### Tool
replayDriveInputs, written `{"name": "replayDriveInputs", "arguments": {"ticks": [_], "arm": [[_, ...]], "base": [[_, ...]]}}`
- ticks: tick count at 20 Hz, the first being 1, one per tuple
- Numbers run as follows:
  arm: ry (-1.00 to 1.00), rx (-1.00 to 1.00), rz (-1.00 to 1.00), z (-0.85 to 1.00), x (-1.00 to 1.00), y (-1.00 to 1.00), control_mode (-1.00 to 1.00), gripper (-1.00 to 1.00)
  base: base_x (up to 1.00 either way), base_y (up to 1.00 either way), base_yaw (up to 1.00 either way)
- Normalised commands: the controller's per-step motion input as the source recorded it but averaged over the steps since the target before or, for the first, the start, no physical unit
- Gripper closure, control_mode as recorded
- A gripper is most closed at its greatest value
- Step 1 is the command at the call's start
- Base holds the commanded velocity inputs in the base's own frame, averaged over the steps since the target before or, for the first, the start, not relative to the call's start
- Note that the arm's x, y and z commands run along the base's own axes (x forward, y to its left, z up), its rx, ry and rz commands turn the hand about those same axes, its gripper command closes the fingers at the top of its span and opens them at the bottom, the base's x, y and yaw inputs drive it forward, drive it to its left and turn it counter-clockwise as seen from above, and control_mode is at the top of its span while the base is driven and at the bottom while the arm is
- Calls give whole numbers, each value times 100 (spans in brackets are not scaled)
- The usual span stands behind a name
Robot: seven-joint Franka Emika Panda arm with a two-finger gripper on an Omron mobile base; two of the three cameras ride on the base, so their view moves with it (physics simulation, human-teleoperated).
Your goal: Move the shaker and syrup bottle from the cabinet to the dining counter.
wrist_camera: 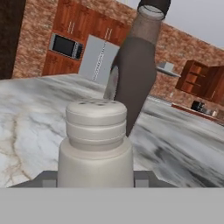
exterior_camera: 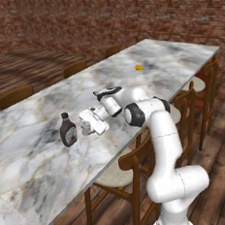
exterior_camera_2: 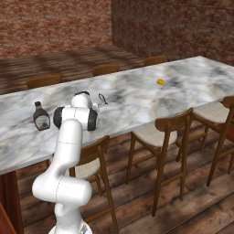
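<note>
A white robot arm reached low over the dining counter point(exterior_camera: 40, 155), a long slab of white-grey veined marble with wooden chairs point(exterior_camera: 134, 166) along both sides. Its gripper point(exterior_camera: 89, 125) lay almost level with the marble and was clenched on the shaker point(wrist_camera: 96, 144), a small pale grey-white cylinder with a ribbed cap. In the hand view the shaker sat upright right in front of the camera, its lower body between the finger tips. Whether its base was touching the marble or hanging just above it could not be told.

The syrup bottle point(exterior_camera: 67, 130), dark brown with a narrow neck, dark cap and light label, stood upright on the marble just beside the gripper, close to the shaker but seemingly not touching it. A small yellow object point(exterior_camera: 139, 67) lay well apart, farther along the counter.

The shaker looked light, rigid and smooth, so it seemed likely to slip if squeezed weakly and to tip easily if nudged on release. The plain body below the ribbed cap looked like the sound place to hold it, since the cap might come loose. The bottle appeared heavier and top-heavy, hard and probably slick; it would best be taken around the wide lower body, near the label, not by the thin neck. With the two standing so near, a careless retreat of the hand could knock the bottle over
</note>
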Motion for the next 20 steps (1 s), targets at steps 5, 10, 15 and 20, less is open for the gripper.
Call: {"name": "replayDriveInputs", "arguments": {"ticks": [5,10,15,20], "arm": [[5,0,2,-23,16,9,-100,100],[2,-1,2,-28,7,13,-100,100],[0,-5,2,-28,0,13,-100,100],[0,-8,2,-20,0,2,-100,100]], "base": [[0,0,0],[0,0,0],[0,0,0],[0,0,0]]}}
